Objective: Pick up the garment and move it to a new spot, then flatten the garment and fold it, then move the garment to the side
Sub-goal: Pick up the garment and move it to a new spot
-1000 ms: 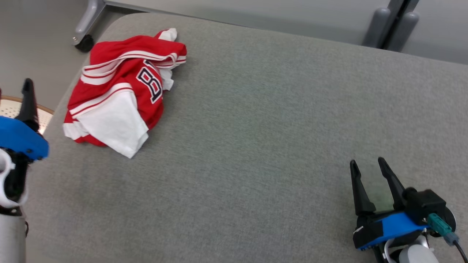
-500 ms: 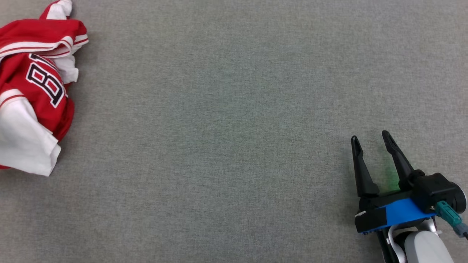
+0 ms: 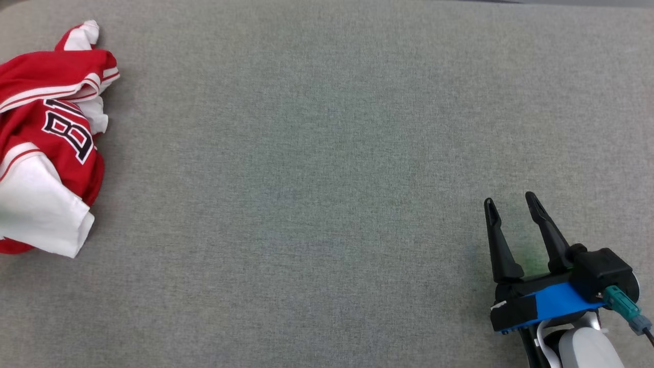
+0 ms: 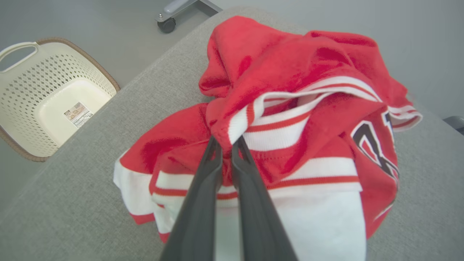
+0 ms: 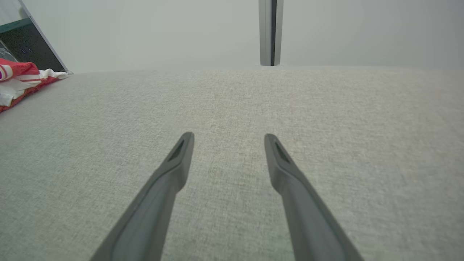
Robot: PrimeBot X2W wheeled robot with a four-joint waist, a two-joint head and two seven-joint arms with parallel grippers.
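The garment [image 3: 46, 138] is a crumpled red and white jersey with a dark number, lying at the left edge of the grey padded table [image 3: 327, 153] in the head view. In the left wrist view my left gripper [image 4: 225, 143] is shut on a red and white striped fold of the garment [image 4: 308, 108], which is bunched up around the fingertips. My right gripper [image 3: 508, 202] rests open at the lower right, far from the cloth, with nothing between its fingers [image 5: 181, 152]. A corner of the garment [image 5: 18, 79] shows at the far left of the right wrist view.
A cream perforated basket [image 4: 50, 101] stands on the floor beyond the table's left edge, near the garment. A caster wheel [image 4: 166, 25] of a frame sits on the floor past the table's corner. Wide bare grey surface stretches between the garment and my right gripper.
The head camera has swung right and down, so the garment now sits at that view's left edge. The garment's crumpled shape looks the same. My right gripper stays open.
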